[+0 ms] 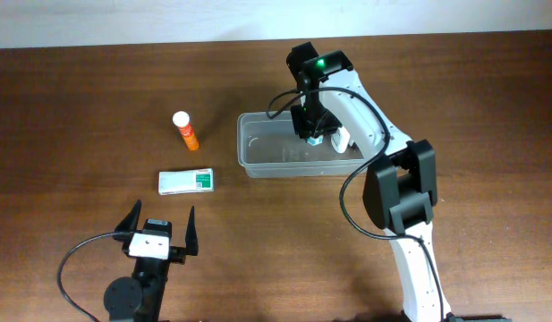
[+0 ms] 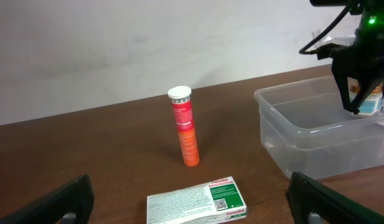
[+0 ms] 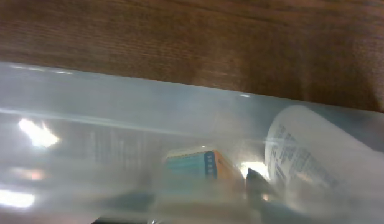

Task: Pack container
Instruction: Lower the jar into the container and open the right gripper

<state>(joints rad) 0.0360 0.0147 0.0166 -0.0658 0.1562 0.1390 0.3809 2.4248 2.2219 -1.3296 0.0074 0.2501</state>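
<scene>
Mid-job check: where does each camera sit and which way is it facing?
Overhead: fixed above the table, looking straight down; both arms show, right gripper over the container.
Left wrist: low on left arm, facing across the table at orange tube, box and container; own open jaws at bottom corners.
Right wrist: close against the container wall, looking through; own jaws barely visible.
Overhead and left wrist share tube, box, container.

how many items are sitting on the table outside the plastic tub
2. The orange tube stands upright left of the container; the green-and-white box lies flat on the table, nearer the left gripper. None seems hidden.
</scene>
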